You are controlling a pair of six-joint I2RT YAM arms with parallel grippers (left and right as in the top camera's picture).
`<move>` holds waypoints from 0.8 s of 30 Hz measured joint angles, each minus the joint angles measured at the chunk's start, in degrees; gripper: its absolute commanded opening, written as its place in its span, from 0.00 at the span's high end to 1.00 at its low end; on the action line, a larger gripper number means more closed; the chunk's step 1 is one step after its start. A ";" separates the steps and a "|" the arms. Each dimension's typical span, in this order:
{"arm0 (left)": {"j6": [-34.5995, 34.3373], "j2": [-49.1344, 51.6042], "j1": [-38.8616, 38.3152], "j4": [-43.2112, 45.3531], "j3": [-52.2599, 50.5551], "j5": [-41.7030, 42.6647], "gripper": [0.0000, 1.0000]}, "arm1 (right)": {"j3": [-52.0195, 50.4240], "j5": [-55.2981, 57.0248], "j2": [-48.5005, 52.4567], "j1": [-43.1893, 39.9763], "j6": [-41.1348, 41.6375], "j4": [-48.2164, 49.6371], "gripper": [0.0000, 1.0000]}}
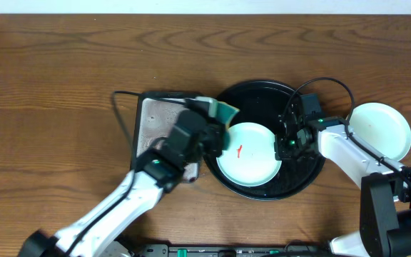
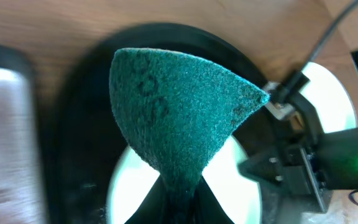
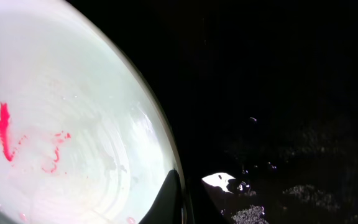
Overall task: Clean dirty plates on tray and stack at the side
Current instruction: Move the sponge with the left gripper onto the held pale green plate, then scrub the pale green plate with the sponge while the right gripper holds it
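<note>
The left claw (image 1: pixel 215 120) pinches the teal sponge (image 2: pixel 179 106) over the smeared plate (image 1: pixel 252 163), and the right claw (image 1: pixel 282 146) pinches its rim.

I'm working over a brown wood-grain table (image 1: pixel 48 86) that is catching soft, even light, with a pale strip (image 1: pixel 262 6) running along its far edge.

no legible txt, labels, nos. or signs; nil readable
</note>
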 measured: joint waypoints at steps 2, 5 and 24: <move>-1.92 3.41 -2.58 3.67 -0.02 0.22 0.93 | 0.00 0.00 0.00 0.15 0.07 0.00 0.99; -4.46 8.61 -6.10 7.98 0.00 0.66 0.93 | 0.00 -0.04 0.00 0.22 0.24 0.00 0.99; -0.96 27.63 -8.41 -7.39 13.68 1.22 0.93 | -0.02 -0.70 0.02 0.31 0.37 -0.04 0.99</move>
